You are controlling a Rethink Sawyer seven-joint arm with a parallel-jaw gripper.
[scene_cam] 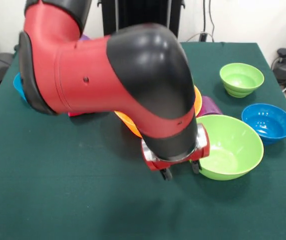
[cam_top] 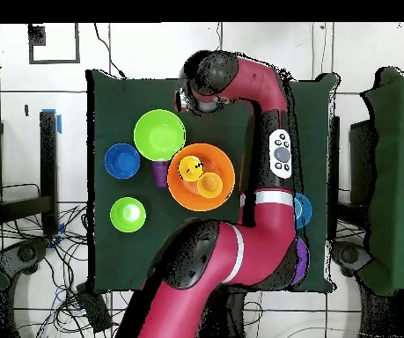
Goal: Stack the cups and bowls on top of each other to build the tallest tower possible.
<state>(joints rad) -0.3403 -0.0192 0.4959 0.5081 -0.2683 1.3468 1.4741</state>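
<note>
Front view: the arm (scene_cam: 107, 75) fills the middle of the picture, and its gripper (scene_cam: 180, 172) hangs low over the green table (scene_cam: 57, 200), just beside the near rim of the large lime green bowl (scene_cam: 230, 147). Two dark tips show under the red wrist block with a gap between them and nothing in it, so the gripper appears released and empty. The large orange bowl (scene_cam: 197, 100) is mostly hidden behind the arm; the purple cup (scene_cam: 210, 106) lies on its side touching or nearly touching the orange bowl, its long axis roughly level with the table. A small lime green bowl (scene_cam: 241, 79) and a small blue bowl (scene_cam: 268, 122) sit upright, mouths up, well apart from the arm. Overhead view: the orange bowl (cam_top: 201, 176) stands at the table's centre with two yellowish cups (cam_top: 190, 166) (cam_top: 209, 185) upright inside it, mouths up, side by side. Another blue bowl (cam_top: 303, 209) and a purple bowl (cam_top: 300, 260) show partly behind the arm. Judgement: these are light, stiff, glossy plastic pieces, likely slippery; a bowl is best pinched over its rim wall, a ribbed cup across its sides. No tower stands yet beyond the cups in the orange base.
</note>
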